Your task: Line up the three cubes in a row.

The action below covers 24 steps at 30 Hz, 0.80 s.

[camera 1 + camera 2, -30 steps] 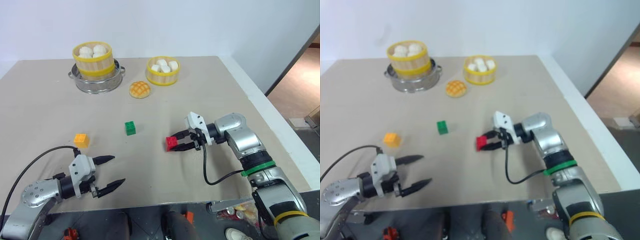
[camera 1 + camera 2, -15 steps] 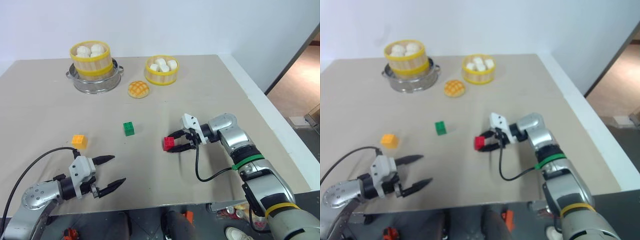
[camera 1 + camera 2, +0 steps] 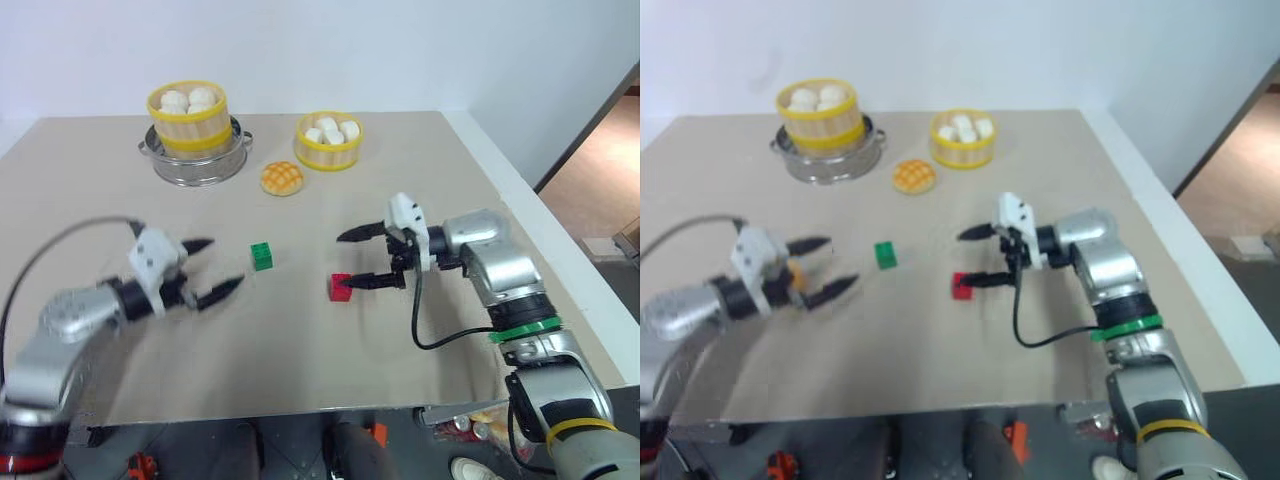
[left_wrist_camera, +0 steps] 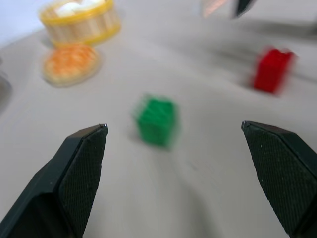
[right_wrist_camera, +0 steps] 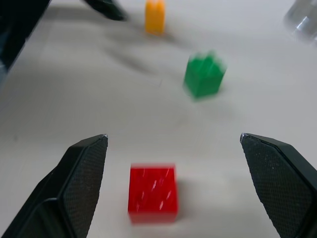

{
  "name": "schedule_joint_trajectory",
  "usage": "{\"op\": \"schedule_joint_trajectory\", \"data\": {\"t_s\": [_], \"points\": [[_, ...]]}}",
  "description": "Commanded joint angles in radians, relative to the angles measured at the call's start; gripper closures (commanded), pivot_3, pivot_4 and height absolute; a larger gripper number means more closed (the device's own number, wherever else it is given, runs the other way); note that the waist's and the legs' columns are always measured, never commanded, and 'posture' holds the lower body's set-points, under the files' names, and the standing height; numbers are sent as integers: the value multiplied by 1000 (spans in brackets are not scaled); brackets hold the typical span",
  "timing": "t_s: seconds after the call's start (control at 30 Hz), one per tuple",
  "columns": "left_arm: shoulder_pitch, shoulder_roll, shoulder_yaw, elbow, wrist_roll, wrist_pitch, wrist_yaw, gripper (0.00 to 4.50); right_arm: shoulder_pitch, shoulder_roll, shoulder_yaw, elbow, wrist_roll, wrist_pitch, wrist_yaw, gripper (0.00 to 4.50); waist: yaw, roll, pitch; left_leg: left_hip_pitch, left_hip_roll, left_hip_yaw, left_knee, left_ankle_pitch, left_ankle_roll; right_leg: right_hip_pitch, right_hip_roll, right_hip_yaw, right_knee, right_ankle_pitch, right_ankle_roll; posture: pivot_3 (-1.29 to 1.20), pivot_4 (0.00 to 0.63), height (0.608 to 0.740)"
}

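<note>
Left gripper [image 3: 206, 268] released, level at left-centre, blocking our view of the small orange-yellow studded plastic cube [image 5: 155, 16] | small green studded cube [image 3: 262, 256] centre | small red studded cube [image 3: 341, 287] just right, table-resting | we judge cubes light, rigid, slick: pinch flat sides | right gripper [image 3: 361, 258] released, straddling above red, pointing left

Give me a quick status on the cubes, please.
Both jaws open, empty. Red cube released on table, green cube well to its left and farther back, orange-yellow cube apart. Nothing in the way.
</note>
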Motion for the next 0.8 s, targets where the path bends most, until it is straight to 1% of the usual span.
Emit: {"op": "schedule_joint_trajectory", "data": {"t_s": [0.03,0.1,0.17,0.23,0.37,0.5,0.63,0.8], "points": [[-83,15,-37,50,-19,66,-43,0,14,-14,-36,-99,38,55,-47,52,-4,0,0,0,0,0,0,0,0,0,0,0,0,0,0,0,150,740],[-176,22,-105,114,-16,113,-113,0,26,-16,-41,-128,61,86,-62,52,-9,0,0,0,0,1,-1,0,0,0,0,1,-1,-1,1,0,150,740],[-287,1,-169,213,-2,147,-159,0,38,-23,-42,-155,68,99,-74,52,-7,0,0,-1,-1,0,-1,0,0,-1,0,0,0,-1,1,0,150,740],[-372,-6,-227,315,37,141,-211,0,47,-28,-42,-174,67,97,-90,52,-2,0,0,-2,-1,-2,-1,0,0,-1,1,-1,0,-1,0,0,150,740],[-500,-22,-295,496,92,124,-303,0,56,-31,-50,-201,72,97,-125,52,-4,0,0,-2,-1,-1,-1,0,0,-2,1,0,0,-1,0,0,150,740],[-573,-26,-352,639,159,71,-399,0,61,-41,-55,-226,76,99,-155,52,-4,0,0,-4,-1,-1,-1,0,0,-5,1,0,0,-1,0,0,150,740],[-623,-47,-383,752,221,-12,-460,0,72,-53,-59,-250,80,107,-178,52,-1,0,0,-12,-1,-1,3,0,0,-14,1,0,6,-2,1,0,150,740],[-686,-106,-407,893,294,-118,-492,0,77,-56,-59,-259,75,103,-203,52,0,0,0,-13,-2,-2,8,0,0,-14,1,0,11,-3,1,0,150,740]]}}
